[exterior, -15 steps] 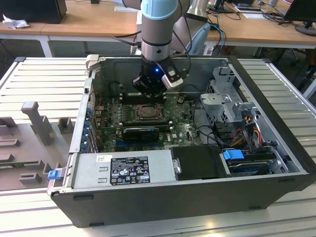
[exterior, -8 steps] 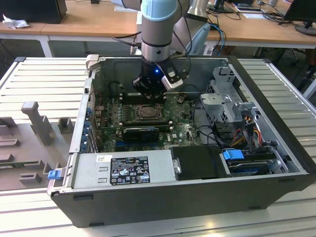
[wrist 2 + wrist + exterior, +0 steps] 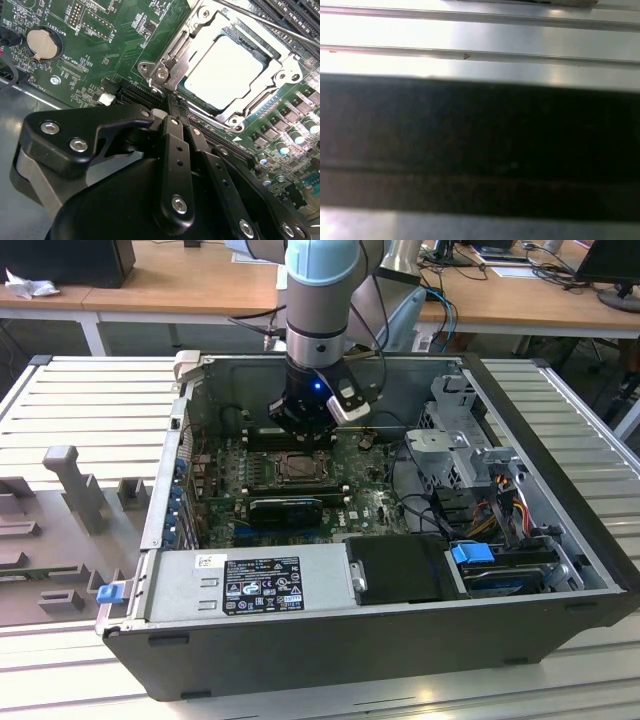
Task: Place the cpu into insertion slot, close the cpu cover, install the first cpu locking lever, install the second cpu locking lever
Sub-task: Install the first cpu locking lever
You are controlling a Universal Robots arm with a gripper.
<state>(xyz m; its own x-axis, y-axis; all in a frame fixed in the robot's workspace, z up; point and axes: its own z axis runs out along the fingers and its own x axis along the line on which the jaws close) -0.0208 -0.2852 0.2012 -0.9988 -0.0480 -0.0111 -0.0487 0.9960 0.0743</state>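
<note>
Where the tool (image 3: 172, 102) meets the cpu cover (image 3: 187, 60) — cpu (image 3: 227, 72) seated.

Obscured and cropped items

Gripper (image 3: 172, 107) body is blocking the green circuit board (image 3: 100, 50) toward 6 o'clock in the second wrist view; insertion slot (image 3: 235, 75) frame is running off at 12 o'clock.
</note>
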